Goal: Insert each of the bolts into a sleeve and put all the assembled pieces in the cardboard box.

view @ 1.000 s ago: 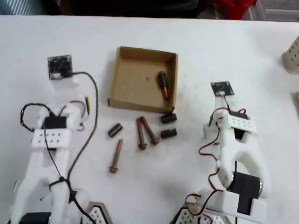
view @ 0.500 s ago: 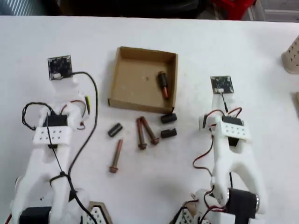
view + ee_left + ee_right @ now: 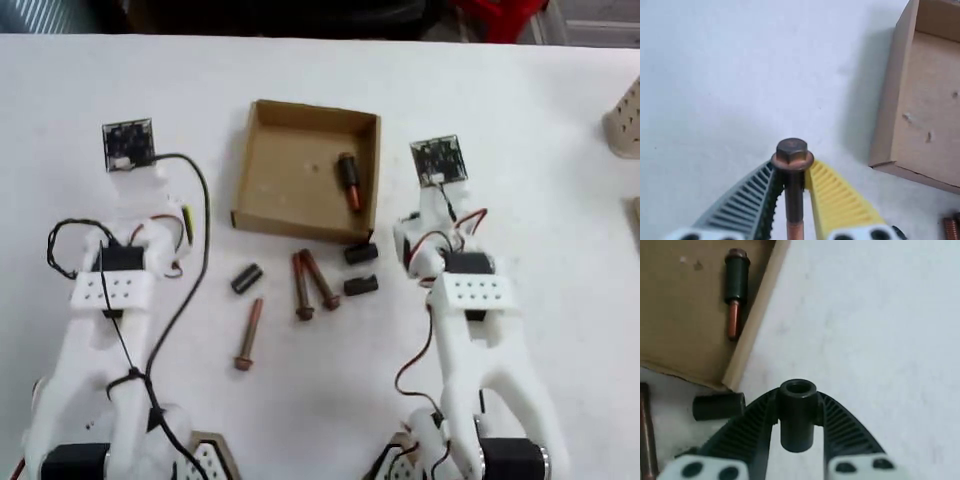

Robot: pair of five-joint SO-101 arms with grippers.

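Left pincer point(image 3: 792, 172): clamped on copper hex-head bolt point(image 3: 793, 156). Right pincer point(image 3: 797, 396): clamped on black cylindrical sleeve point(image 3: 797, 420), near brown cardboard box point(image 3: 757, 320). Step: mating. Next, likely: align shank with bore.

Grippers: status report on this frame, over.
Left gripper shut on bolt. Right gripper shut on sleeve. One assembled piece in box. Box sits between grippers.

**Coppery Metal, Matt Card, Ribbed Plastic**

The copper-coloured metal hex-head bolt point(image 3: 792, 160) has a dull sheen. The black cylindrical sleeve point(image 3: 797, 415) looks matt. The brown cardboard box point(image 3: 290, 170) is rough and unglossed. The white counter point(image 3: 520, 100) is smooth and matt. The left end effector point(image 3: 793, 172) has ribbed plastic fingers point(image 3: 837, 195).
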